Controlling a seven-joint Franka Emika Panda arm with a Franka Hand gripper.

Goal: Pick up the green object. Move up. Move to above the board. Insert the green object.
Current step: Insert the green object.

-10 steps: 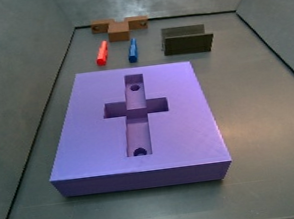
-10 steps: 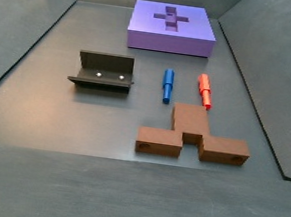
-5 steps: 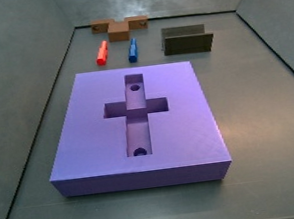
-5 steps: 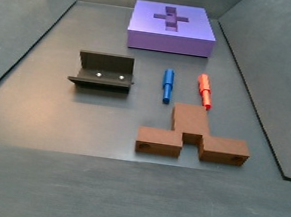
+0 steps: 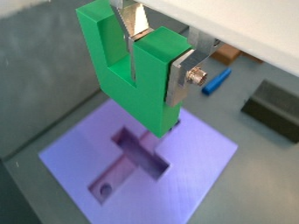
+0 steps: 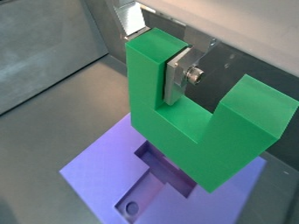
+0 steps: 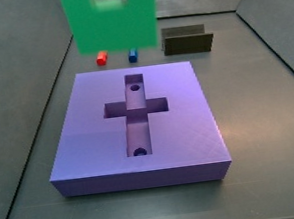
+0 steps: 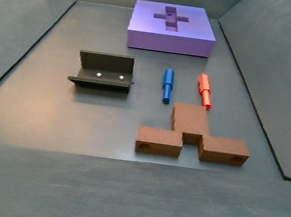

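1. Claw [image 5: 156, 54] clamped on green object [image 5: 131, 72], hanging over the board [image 5: 193, 162]; fingers [image 5: 184, 77] partly hidden by it in both wrist views.
2. In a side view green object [image 7: 111, 17] blurred, top cropped; claw not discernible.
3. Red peg [image 7: 103, 57] and blue peg [image 7: 132, 55] partly hidden behind it.

gripper [image 5: 158, 54] 1; green object [image 7: 112, 17] 1; board [image 7: 93, 138] 1; pegs: red [image 8: 203, 89] 1, blue [image 8: 168, 83] 1; brown block [image 8: 193, 135] 1; fixture [image 8: 102, 72] 1

Tabletop contents, dark grey tabletop [image 8: 55, 99]

Resting on it: the board [image 8: 172, 29] at one end, then the fixture [image 8: 103, 72], a blue peg [image 8: 168, 84] and red peg [image 8: 204, 90] lying side by side, and a brown block [image 8: 193, 135]. The gripper [image 5: 158, 54], jaws closed on the green object [image 5: 131, 70], is seen above the board.
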